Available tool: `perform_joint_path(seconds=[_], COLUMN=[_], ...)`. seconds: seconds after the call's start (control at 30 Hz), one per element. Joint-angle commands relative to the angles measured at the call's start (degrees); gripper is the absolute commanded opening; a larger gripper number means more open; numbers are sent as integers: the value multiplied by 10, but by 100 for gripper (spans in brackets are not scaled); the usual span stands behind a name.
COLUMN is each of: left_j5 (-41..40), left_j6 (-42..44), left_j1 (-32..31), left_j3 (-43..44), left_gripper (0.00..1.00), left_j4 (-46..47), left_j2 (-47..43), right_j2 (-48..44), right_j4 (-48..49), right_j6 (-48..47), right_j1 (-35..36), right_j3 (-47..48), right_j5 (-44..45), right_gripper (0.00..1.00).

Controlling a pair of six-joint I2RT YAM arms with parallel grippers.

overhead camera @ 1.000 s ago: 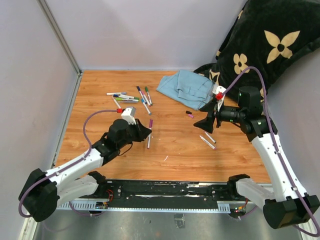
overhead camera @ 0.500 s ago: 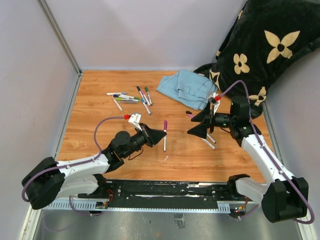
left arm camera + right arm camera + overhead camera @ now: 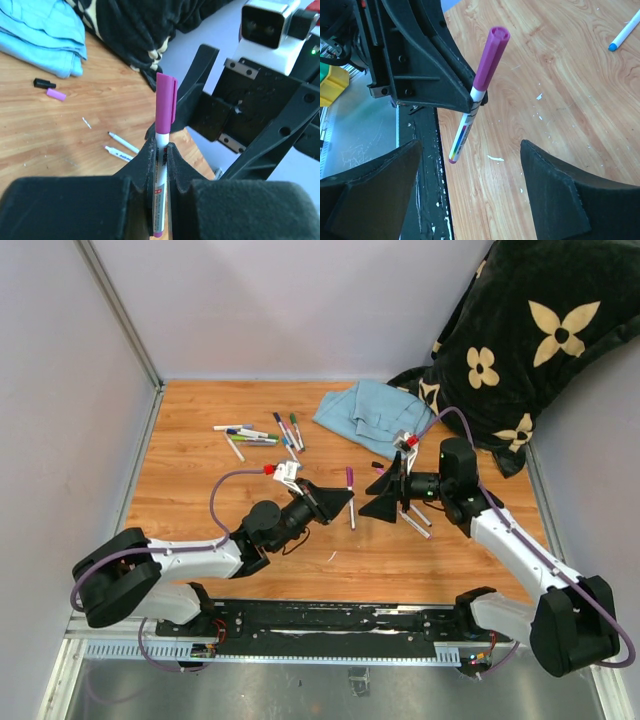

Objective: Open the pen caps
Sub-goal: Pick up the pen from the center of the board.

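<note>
left gripper (image 3: 346, 502) clamped tight on a white marker (image 3: 159, 175), its purple cap (image 3: 165, 102) still on and poking straight up, right gripper (image 3: 379, 496) spread wide just beside that cap, gripping nothing, loose black cap (image 3: 44, 83) and pink cap (image 3: 56, 94) on the desk (image 3: 200, 490) by the blue cloth (image 3: 375, 415), other markers (image 3: 262, 435) bunched far left

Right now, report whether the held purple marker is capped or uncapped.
Capped: the purple cap sits on the marker clamped in the left gripper.

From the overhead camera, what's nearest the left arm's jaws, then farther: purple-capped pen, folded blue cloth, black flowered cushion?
1. Purple-capped white plastic marker: clamped in the left jaws.
2. Folded light-blue cloth: beyond, to the right.
3. Black flowered cushion: far right corner.
</note>
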Motion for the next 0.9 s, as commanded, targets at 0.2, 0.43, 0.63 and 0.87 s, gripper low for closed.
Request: perform_joint_path(seconds=[0.2, 0.43, 0.63, 0.87], left_j5=[-81, -92, -94, -63], left_j6=[13, 22, 33, 87], left_j1=[-24, -44, -46, -44], left_j3=[36, 56, 46, -13], left_gripper=[0, 0, 9, 71], left_j4=[62, 75, 76, 78], left_j2=[22, 52, 34, -49], right_j2=[7, 16, 14, 13], right_j4=[45, 73, 47, 25], right_j6=[47, 77, 63, 22], right_j1=[44, 62, 63, 50], right_j3=[-14, -19, -2, 13], right_j5=[67, 80, 73, 3], right_gripper=[69, 46, 1, 1])
